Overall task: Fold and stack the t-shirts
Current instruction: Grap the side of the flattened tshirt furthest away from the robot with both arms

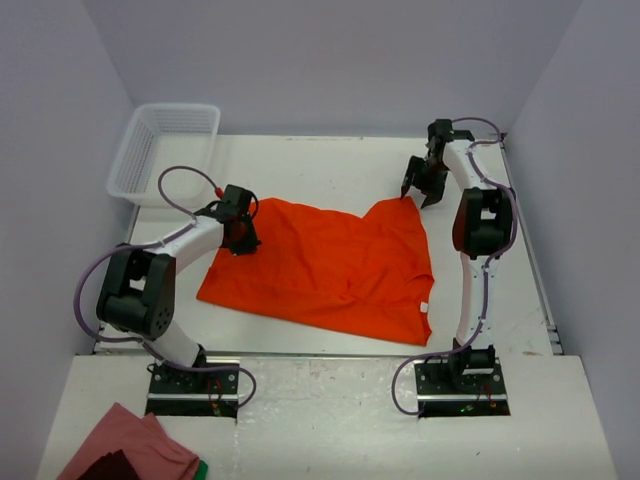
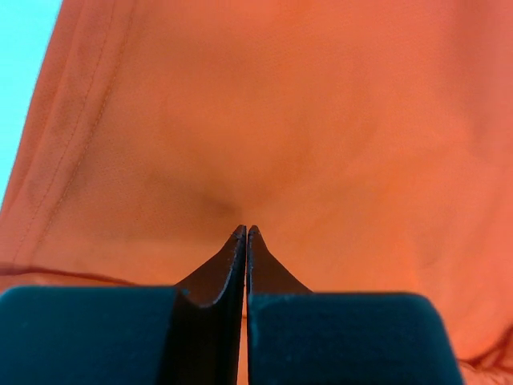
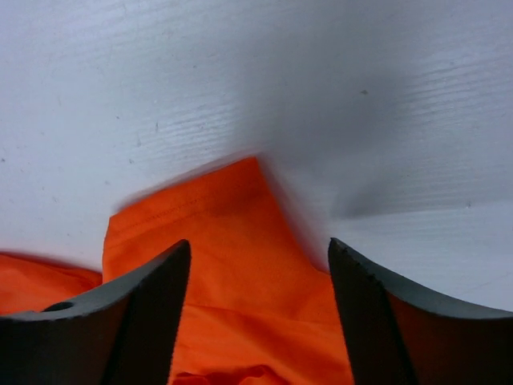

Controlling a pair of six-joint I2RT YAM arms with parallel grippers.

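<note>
One bright orange-red t-shirt (image 1: 330,265) lies spread on the white table, partly folded and creased. My left gripper (image 1: 243,238) sits at the shirt's far left corner. In the left wrist view its jaws are pressed together (image 2: 246,228), and the cloth (image 2: 321,120) lies smooth beneath the tips and fills the frame. My right gripper (image 1: 417,188) hovers over the shirt's far right corner. Its fingers stand wide apart (image 3: 258,245) with the cloth showing between them. The pointed corner of the shirt (image 3: 232,265) lies flat on the table below.
A white mesh basket (image 1: 165,145) stands at the back left corner of the table. A dull pink-red cloth (image 1: 125,445) lies on the near ledge at bottom left, with a bit of green (image 1: 200,468) beside it. Grey walls close in both sides.
</note>
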